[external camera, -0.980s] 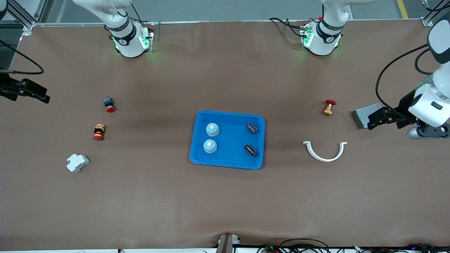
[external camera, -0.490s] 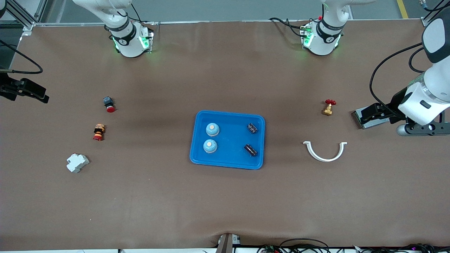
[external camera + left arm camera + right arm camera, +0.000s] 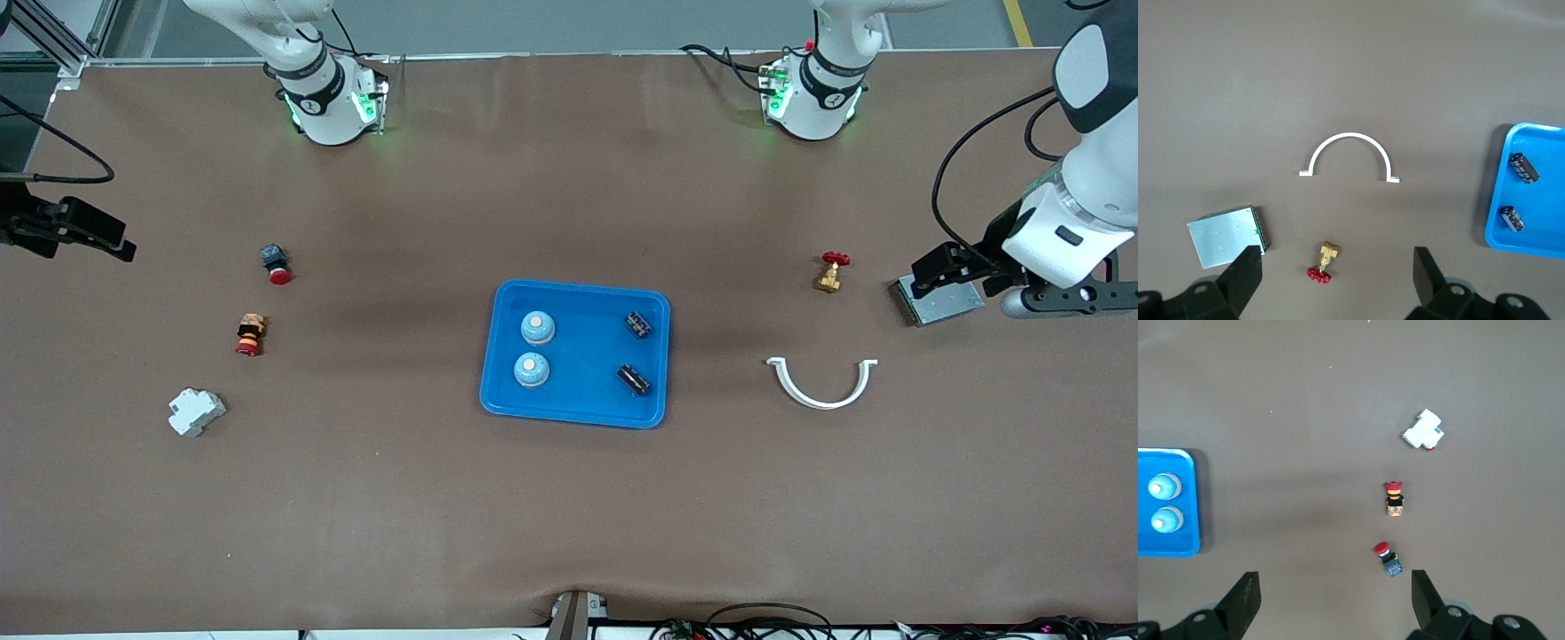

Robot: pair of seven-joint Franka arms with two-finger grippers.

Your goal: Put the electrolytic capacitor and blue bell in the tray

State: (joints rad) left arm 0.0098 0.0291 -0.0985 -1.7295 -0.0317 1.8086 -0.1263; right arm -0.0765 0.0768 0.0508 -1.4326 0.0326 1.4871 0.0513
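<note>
In the tray [image 3: 576,404], bells [image 3: 537,328], capacitors [image 3: 637,324], claws apart

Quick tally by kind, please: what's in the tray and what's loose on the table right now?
Blue bells in tray: 2
Capacitors in tray: 2
Red pushbuttons: 2
White breaker: 1
Brass valve: 1
White clamp: 1
Grey box: 1
Total: 10
</note>
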